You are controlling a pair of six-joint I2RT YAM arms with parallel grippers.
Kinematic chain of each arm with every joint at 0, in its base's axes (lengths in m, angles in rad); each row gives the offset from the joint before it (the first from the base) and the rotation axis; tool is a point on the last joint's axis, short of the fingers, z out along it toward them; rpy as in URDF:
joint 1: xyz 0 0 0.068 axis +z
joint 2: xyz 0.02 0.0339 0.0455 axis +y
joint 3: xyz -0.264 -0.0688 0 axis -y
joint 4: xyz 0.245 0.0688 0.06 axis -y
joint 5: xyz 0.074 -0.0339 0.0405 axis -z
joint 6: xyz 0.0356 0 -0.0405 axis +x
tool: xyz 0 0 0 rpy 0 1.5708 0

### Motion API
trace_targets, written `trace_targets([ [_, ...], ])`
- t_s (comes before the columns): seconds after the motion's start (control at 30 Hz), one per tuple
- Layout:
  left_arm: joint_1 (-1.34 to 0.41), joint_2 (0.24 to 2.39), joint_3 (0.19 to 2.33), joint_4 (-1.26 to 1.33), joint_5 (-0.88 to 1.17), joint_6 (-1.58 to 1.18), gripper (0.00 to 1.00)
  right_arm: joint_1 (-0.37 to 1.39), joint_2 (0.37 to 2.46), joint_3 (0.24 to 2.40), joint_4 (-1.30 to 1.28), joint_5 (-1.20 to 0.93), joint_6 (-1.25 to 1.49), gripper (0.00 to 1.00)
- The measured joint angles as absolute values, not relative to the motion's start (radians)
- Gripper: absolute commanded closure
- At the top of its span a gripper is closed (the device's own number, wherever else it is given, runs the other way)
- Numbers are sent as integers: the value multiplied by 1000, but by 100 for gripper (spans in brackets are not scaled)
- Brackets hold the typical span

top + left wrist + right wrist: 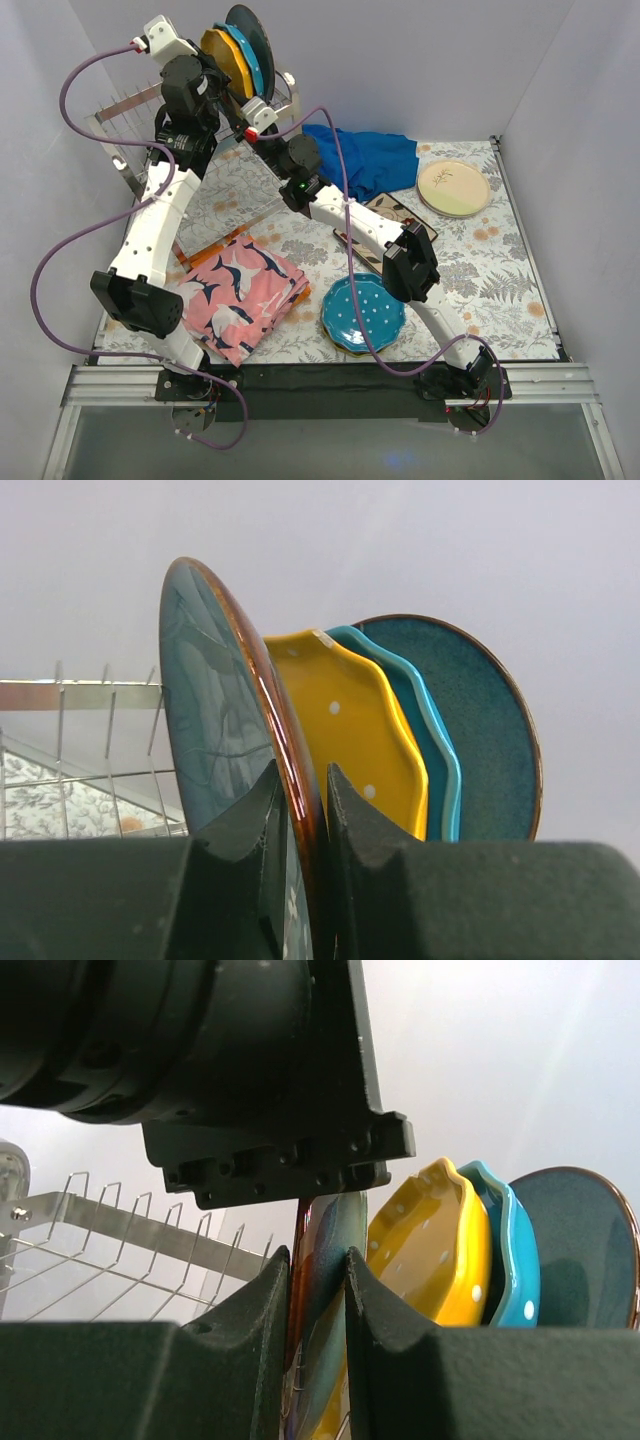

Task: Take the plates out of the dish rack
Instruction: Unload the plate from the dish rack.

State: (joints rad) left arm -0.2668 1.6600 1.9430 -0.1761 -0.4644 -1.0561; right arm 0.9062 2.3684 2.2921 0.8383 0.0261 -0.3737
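At dish rack point(125, 125), left hand point(302, 772) and right hand point(318, 1256) pinch brown-rimmed plate point(215, 710).

Plain pale grey walls point(420, 60) are seen behind and to either side of the left gripper point(300, 775) and the right gripper point(318, 1255). Below them, a fern-and-flower printed table covering point(500, 270) is spread. Nearer than the grippers, a black strip point(320, 378) and an aluminium rail point(110, 385) are fitted along the table edge. Soft, even light is cast throughout.
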Motion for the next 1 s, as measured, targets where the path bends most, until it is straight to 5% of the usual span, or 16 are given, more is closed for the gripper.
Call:
trace_targets([
  [0.37,-269,1645,1922,-155,-464,-1049,100,908,2368,2292,842,20,-393,99],
  [0.5,-263,1613,1860,-91,-435,-1040,100,911,2368,2292,845,19,-393,70],
  [0.6,-263,1600,1840,-73,-424,-1036,100,912,2368,2292,849,17,-393,59],
  [0.8,-264,1591,1826,-52,-380,-1027,100,912,2381,2301,849,8,-397,47],
  [1.0,-264,1588,1821,-44,-363,-1019,100,910,2416,2323,847,32,-416,49],
])
